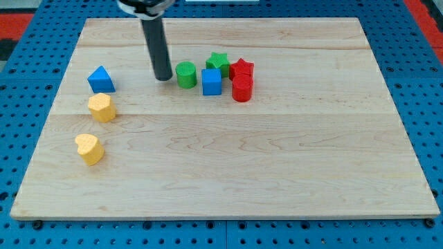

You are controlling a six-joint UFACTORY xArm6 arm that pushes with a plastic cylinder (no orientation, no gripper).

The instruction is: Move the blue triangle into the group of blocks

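The blue triangle [101,79] sits toward the far left of the wooden board [277,173], a small solid prism of bright, saturated blue with its peak pointing up and away; its upper faces catch the light and read paler than the near face, and its edges look clean and sharp. Just near of it, close but with a thin gap showing, stands a yellow block [102,108] with a faceted, roughly hexagonal outline, and nearer still, a little further left, lies a yellow heart-shaped block [89,148]. The group of blocks is well apart to the right, in the far middle of the board: a green cylinder [185,74] on its left side, a blue cube [212,81] just right of that, a green star [219,62] behind the cube, a red star [241,69] to the right of the green star, and a red cylinder [241,89] just in front of the red star, touching or nearly touching it. The rod comes down from the far edge, dark and upright, and my tip [163,77] rests on the board just left of the green cylinder, between the group and the blue triangle, clearly closer to the group. There is no hand or claw on this arm, so nothing is grasped; the tip touches no block.
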